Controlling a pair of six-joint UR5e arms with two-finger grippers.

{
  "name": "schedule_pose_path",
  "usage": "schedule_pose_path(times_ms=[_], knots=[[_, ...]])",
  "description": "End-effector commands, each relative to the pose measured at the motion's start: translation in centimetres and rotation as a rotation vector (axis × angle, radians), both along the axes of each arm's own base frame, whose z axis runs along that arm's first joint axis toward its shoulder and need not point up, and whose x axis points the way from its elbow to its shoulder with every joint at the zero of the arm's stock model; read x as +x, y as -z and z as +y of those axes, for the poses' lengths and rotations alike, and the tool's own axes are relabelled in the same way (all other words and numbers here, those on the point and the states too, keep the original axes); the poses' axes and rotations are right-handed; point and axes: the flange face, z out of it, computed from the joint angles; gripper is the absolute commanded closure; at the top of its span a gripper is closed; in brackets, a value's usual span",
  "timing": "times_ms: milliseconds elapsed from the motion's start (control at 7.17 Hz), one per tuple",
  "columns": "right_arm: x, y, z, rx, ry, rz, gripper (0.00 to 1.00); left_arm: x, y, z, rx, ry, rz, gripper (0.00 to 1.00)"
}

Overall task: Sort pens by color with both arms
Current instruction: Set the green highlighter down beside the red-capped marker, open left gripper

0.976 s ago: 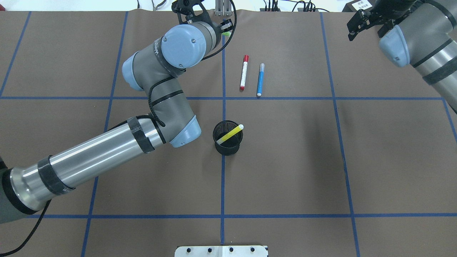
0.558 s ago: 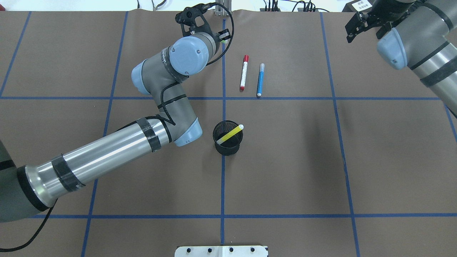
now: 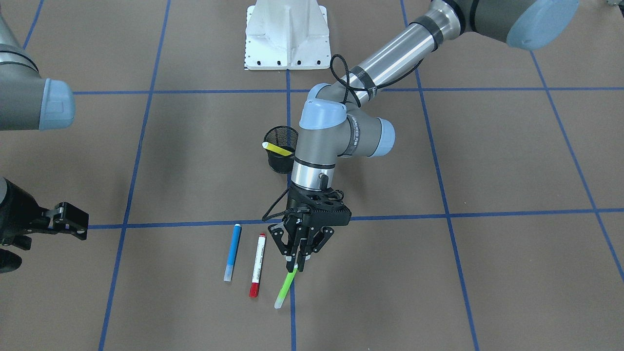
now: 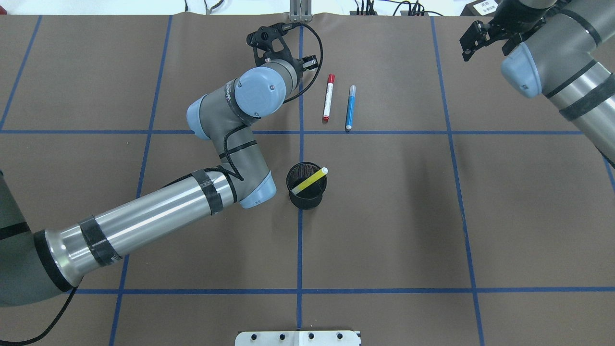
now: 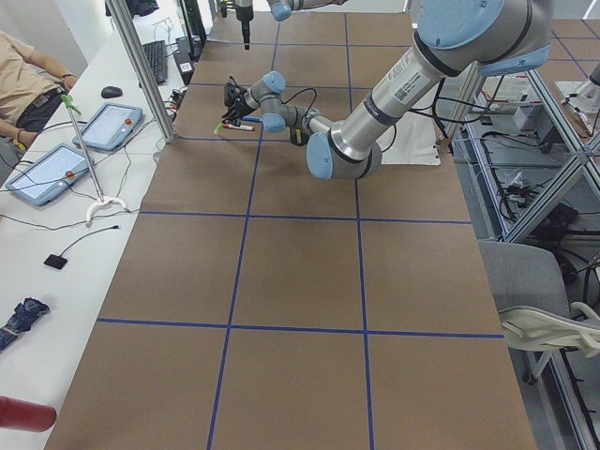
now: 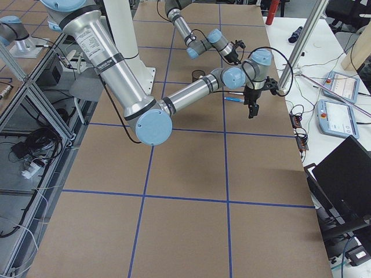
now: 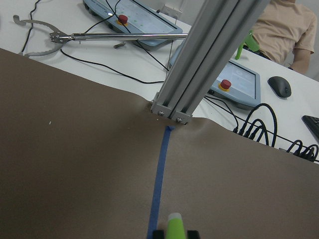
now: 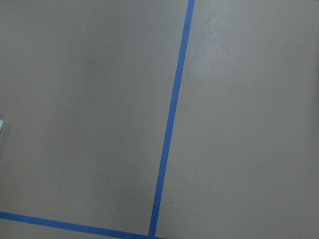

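Left gripper [image 3: 298, 258] is clamped on the top end of the green pen [image 3: 285, 287], lower middle of the front view, pen slanting down-left out of the grip; mesh cup [image 3: 277, 165] sits straight up-frame behind that wrist, right arm [image 3: 24, 105] nowhere near

The cup [image 4: 307, 202] stands near the middle of the counter [image 4: 408, 216], with a pen [image 4: 311, 180] leaning inside it. Beyond the cup, away from the robot and slightly right, a second pen [image 4: 328, 97] and a third pen [image 4: 350, 107] lie side by side, apart. Left of those, the left gripper [image 3: 296, 265] holds a fourth pen [image 3: 285, 287], tilted. The right gripper [image 4: 486, 48] hangs far right of the cup.
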Motion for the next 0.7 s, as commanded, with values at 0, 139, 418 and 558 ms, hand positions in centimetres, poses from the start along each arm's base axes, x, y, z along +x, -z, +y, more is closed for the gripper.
schedule_pose_path(times_ms=[0, 139, 418, 558], knots=[[-0.34, -0.04, 0.09, -0.001, 0.005, 0.001, 0.01, 0.86, -0.04, 0.80, 0.002, -0.015, 0.002, 1.00], [-0.46, 0.06, 0.10, 0.000, 0.005, 0.000, 0.01, 1.07, 0.13, 1.12, 0.005, -0.018, 0.005, 0.99], [-0.79, 0.10, 0.16, 0.000, 0.010, 0.000, 0.01, 1.23, 0.17, 1.50, 0.017, -0.024, 0.023, 0.63], [-0.79, 0.10, 0.16, 0.000, 0.010, 0.000, 0.01, 1.19, 0.13, 1.53, 0.018, -0.025, 0.025, 0.55]])
